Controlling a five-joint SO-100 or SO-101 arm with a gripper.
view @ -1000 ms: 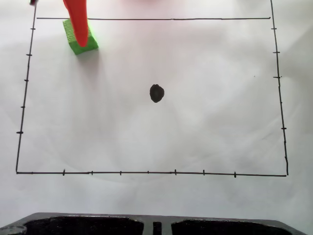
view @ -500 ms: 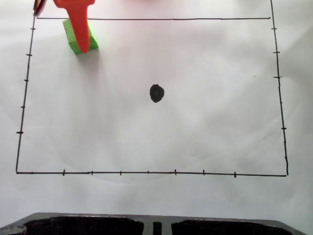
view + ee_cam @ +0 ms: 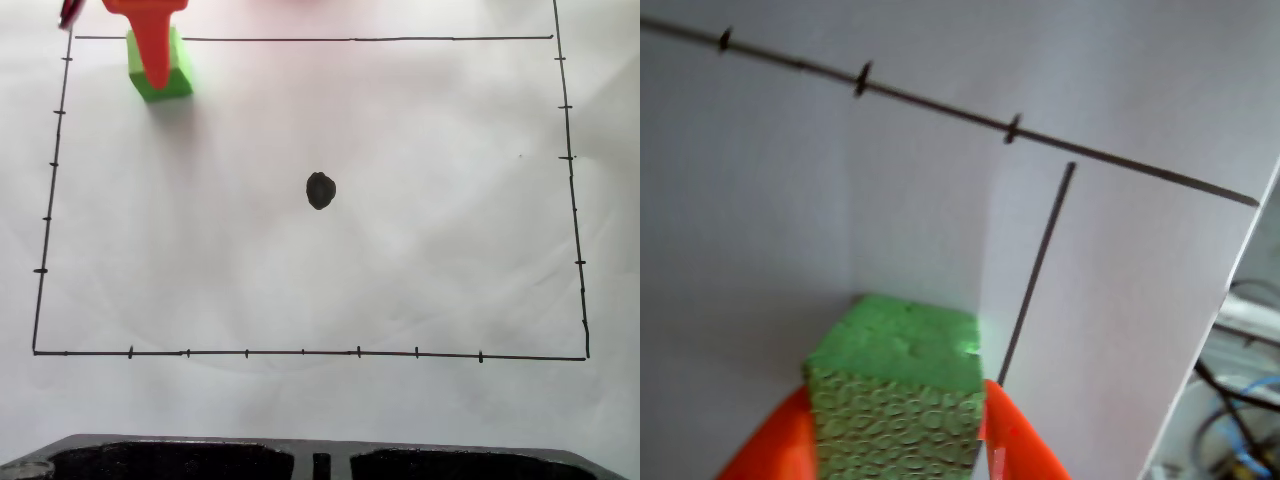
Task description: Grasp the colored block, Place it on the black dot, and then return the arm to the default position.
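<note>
In the fixed view the green colored block [image 3: 180,76] sits in the top left corner of the drawn rectangle. The orange arm's gripper [image 3: 157,80] comes down over it from the top edge and covers its middle. The wrist view shows the block [image 3: 902,385] wedged between the two orange fingers [image 3: 1025,452] of the gripper [image 3: 895,455], each pressing a side. Whether the block rests on the paper or hangs just above it I cannot tell. The black dot [image 3: 320,190] lies bare at the centre of the sheet, well to the right of and below the block.
A black line frame with tick marks [image 3: 300,352] borders the white paper. A dark moulded part [image 3: 320,462] runs along the bottom edge of the fixed view. Beyond the paper's right edge in the wrist view lie cables [image 3: 1240,400].
The orange finger has pulled slightly upward in the fixed view. The green block has turned from skewed to square and shifted a little up with it.
</note>
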